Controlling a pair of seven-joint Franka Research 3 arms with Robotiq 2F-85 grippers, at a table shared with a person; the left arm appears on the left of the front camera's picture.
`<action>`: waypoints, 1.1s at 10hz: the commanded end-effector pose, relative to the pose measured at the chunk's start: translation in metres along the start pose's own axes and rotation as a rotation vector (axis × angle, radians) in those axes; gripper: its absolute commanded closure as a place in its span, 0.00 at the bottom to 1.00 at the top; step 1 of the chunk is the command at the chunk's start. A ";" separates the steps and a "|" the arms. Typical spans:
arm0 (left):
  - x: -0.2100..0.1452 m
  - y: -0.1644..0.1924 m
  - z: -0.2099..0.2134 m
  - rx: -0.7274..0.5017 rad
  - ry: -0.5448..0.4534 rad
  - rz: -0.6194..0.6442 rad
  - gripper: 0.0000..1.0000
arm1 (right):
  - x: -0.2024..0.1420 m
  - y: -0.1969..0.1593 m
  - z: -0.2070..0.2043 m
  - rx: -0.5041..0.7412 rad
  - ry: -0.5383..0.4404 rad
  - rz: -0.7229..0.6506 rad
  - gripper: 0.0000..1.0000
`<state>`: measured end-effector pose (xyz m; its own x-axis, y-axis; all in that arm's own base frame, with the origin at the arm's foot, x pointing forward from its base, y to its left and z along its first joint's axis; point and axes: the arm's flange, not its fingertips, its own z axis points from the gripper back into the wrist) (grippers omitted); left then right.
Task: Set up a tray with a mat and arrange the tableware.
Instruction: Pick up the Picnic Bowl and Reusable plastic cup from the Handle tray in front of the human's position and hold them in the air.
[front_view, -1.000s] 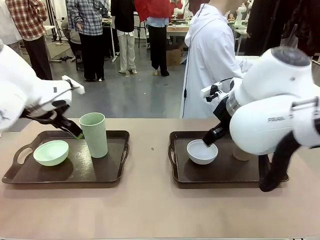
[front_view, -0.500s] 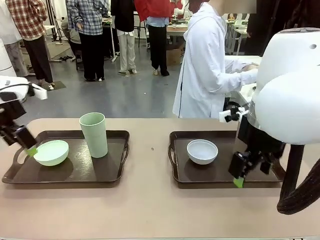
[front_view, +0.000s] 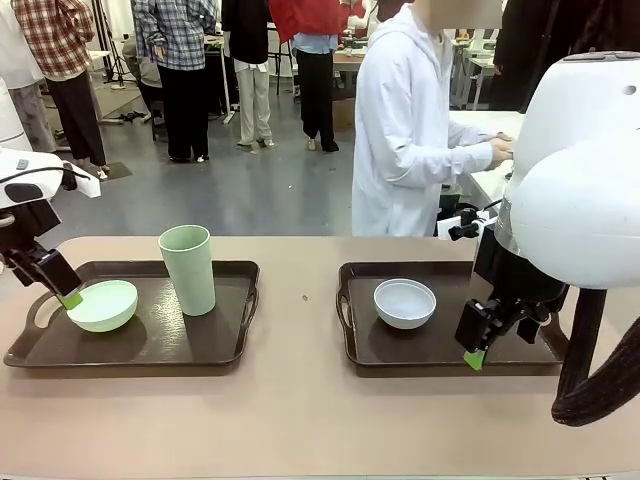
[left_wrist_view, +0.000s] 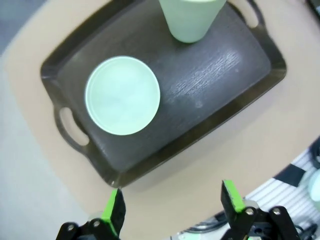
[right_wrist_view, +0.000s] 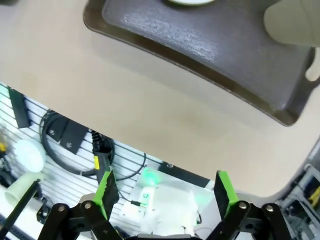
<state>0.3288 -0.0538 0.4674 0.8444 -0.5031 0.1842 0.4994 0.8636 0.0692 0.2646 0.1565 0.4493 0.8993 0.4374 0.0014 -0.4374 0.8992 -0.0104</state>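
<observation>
Mint bowl (front_view: 102, 305), white bowl (front_view: 404, 302)

Front view: fixed at the near edge of the surface (front_view: 300, 420), facing across the left tray (front_view: 190, 335) and right tray (front_view: 400, 345) toward the person (front_view: 410, 130). Left wrist view: high, looking down on the left tray (left_wrist_view: 215, 85). Right wrist view: nearer, looking down; right tray (right_wrist_view: 200, 40) in upper frame.

My gripper (right_wrist_view: 164, 189) hangs with its green pads (right_wrist_view: 106, 192) spread wide and nothing between them. Ahead lies the dark tray (right_wrist_view: 210, 50). A tan tumbler (right_wrist_view: 290, 22) stands on it near its corner, and a sliver of white bowl (right_wrist_view: 190, 1) sits farther along. Between the tray's rim and me run bare table (right_wrist_view: 125, 105), then a slatted panel (right_wrist_view: 65, 165) with cables (right_wrist_view: 55, 145).
</observation>
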 end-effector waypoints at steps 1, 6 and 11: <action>-0.002 0.012 0.000 -0.047 0.007 0.057 0.00 | 0.015 -0.036 0.003 0.148 0.001 -0.037 0.00; -0.034 0.075 0.043 -0.608 -0.015 0.205 0.00 | -0.081 -0.171 0.039 0.585 -0.239 -0.280 0.00; -0.059 0.157 0.040 -0.936 -0.117 0.437 0.00 | -0.168 -0.258 0.028 0.851 -0.425 -0.399 0.00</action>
<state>0.3413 0.1217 0.5061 0.9858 -0.1267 0.1101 0.1656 0.6287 -0.7598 0.2229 -0.1399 0.4813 0.9770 -0.0831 0.1963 -0.0924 0.6648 0.7413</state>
